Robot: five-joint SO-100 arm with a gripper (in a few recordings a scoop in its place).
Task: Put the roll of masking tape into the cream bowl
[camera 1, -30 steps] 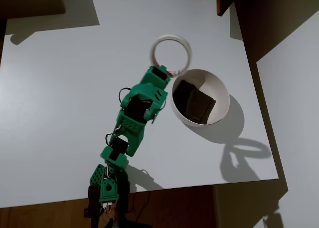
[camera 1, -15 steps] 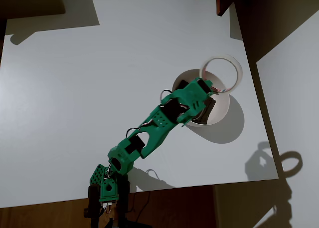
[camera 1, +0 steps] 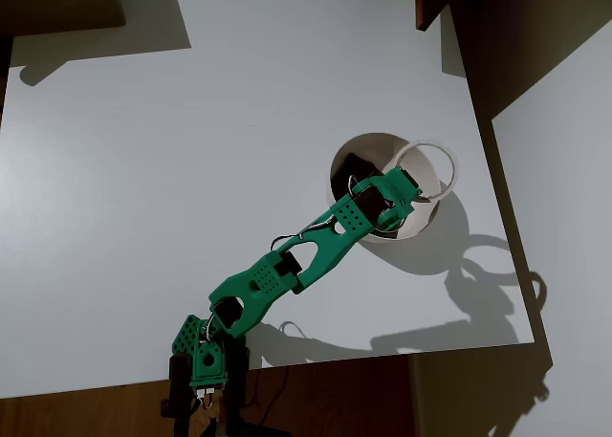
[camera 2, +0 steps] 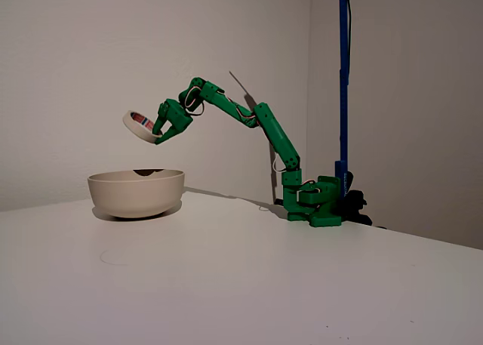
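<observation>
1. Green arm is stretched out from its base on the white surface; in the fixed view it reaches up and left, in the overhead view up and right.
2. Jaws are clamped on the roll of masking tape, gripping its wall at the near edge. Same grip in overhead view: jaws, tape ring.
3. Tape is held in the air, tilted, w/ reddish mark on its inner wall showing in fixed view. It's clear of the bowl, not touching the rim.
4. Cream bowl sits on the surface below the tape. In fixed view the tape hangs over the bowl's middle-to-left part.
5. In overhead view the ring overlaps the bowl's upper right rim, partly inside the outline, partly past it.
6. Dark brown pieces lie inside the bowl, partly hidden by the arm in overhead view; a dark bit just shows over the rim in fixed view.
7. Blue upright pole stands behind the arm's base.
8. Shadows of arm and ring fall on the surface right of and below the bowl in overhead view.
</observation>
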